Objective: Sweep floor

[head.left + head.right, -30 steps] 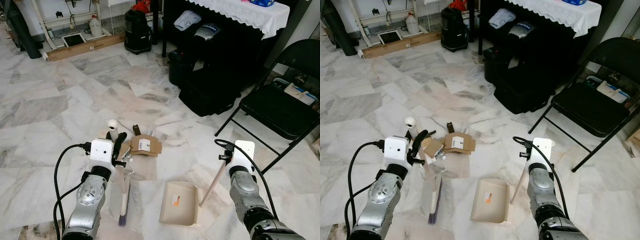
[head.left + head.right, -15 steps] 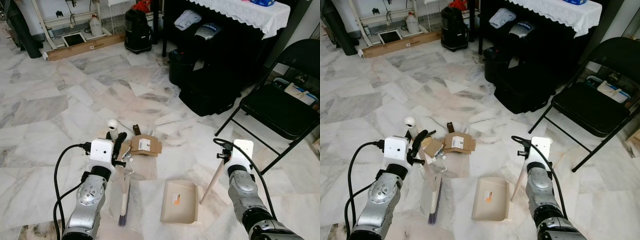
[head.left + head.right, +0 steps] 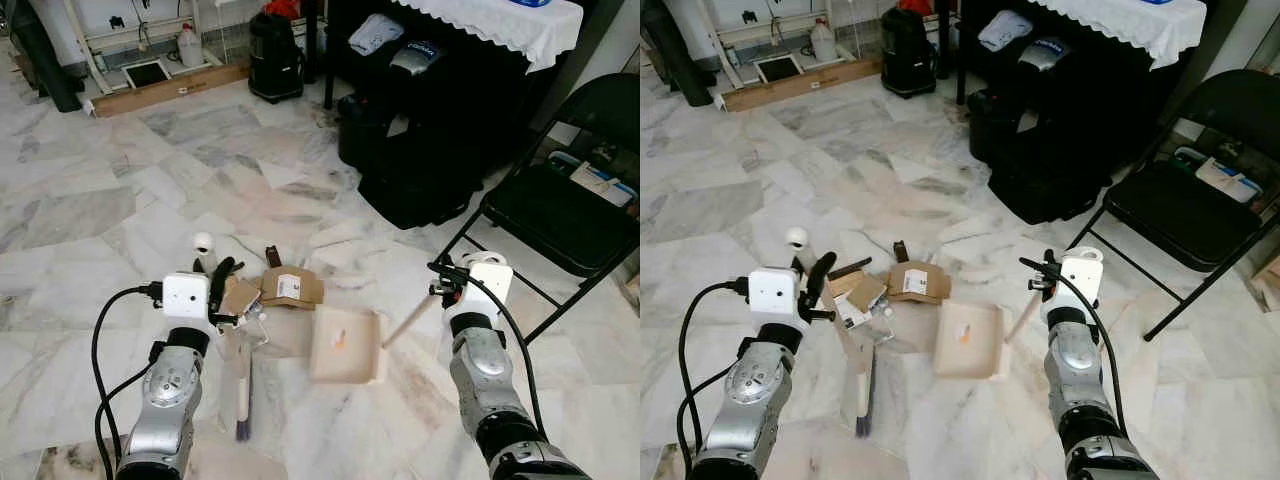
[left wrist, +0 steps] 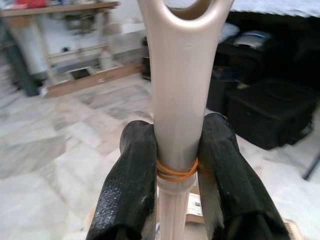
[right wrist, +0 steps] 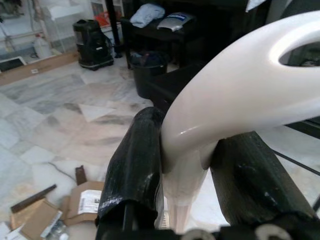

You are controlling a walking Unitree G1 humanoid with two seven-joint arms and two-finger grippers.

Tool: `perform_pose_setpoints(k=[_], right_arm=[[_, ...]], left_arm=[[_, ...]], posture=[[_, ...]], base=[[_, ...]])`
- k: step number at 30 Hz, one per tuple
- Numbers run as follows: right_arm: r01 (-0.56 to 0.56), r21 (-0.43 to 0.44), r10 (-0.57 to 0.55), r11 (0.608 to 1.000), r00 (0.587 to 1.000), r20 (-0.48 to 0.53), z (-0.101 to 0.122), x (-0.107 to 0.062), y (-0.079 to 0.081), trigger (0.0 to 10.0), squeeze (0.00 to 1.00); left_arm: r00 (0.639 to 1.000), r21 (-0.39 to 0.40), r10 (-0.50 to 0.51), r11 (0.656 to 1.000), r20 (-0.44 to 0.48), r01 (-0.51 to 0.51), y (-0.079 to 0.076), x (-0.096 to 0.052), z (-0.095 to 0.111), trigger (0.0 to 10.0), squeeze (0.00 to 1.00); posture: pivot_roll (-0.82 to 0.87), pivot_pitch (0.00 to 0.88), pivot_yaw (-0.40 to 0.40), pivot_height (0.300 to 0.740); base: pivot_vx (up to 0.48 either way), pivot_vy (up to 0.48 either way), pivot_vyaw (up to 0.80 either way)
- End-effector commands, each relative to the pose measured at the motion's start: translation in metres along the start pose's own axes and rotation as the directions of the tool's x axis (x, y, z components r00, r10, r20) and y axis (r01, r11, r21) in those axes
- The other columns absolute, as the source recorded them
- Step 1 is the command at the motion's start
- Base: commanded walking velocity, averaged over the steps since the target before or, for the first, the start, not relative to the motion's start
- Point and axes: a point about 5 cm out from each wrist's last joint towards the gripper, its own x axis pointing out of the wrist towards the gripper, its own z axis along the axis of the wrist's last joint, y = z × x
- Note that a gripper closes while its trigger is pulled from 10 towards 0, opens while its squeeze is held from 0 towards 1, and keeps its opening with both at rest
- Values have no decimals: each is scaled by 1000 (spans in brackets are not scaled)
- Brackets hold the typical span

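Marble floor [image 3: 120,215] spreads pale and veined under the robot, with a scatter of cardboard scraps [image 3: 292,288] lying just ahead of its left arm. The left gripper [image 4: 175,165] has its two black fingers [image 4: 131,180] clamped on the beige handle of a hand brush [image 3: 243,385], whose bristle end rests on the floor below the arm, close beside the cardboard. The right gripper [image 5: 187,165] has its fingers [image 5: 132,165] squeezed on the looped white handle of a dustpan [image 3: 345,345]. The pan sits tilted on the floor between the two arms, its open mouth turned toward the scraps and just beside them. Off to the right stands a black folding chair [image 3: 560,215]; farther back, black bags [image 3: 420,170] sit under a counter with a white lace cloth [image 3: 495,15].
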Motion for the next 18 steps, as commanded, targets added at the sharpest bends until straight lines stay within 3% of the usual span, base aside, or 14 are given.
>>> perform_pose_setpoints(k=[1, 6, 14, 18], right_arm=[[6, -2, -6, 1000, 999, 39, 6, 1, -2, 10000, 0], [-5, -19, 6, 1000, 999, 44, 7, 0, -2, 10000, 0], [-27, -34, 29, 999, 999, 40, 5, -2, 1, 10000, 0], [-36, -35, 36, 999, 999, 18, 3, -2, 0, 10000, 0]], left_arm=[[999, -35, 46, 998, 24, -45, 6, 4, 7, 10000, 0], [998, -36, 52, 998, 27, -51, 6, 4, 8, 10000, 0], [998, -28, 56, 998, 17, -56, 5, 4, 7, 10000, 0], [998, -25, 60, 998, 13, -59, 5, 4, 6, 10000, 0]], posture=[[47, 81, -38, 740], [45, 78, -37, 740], [42, 70, -38, 740], [41, 61, -38, 740]], base=[[0, 0, 0], [0, 0, 0], [0, 0, 673], [0, 0, 0]])
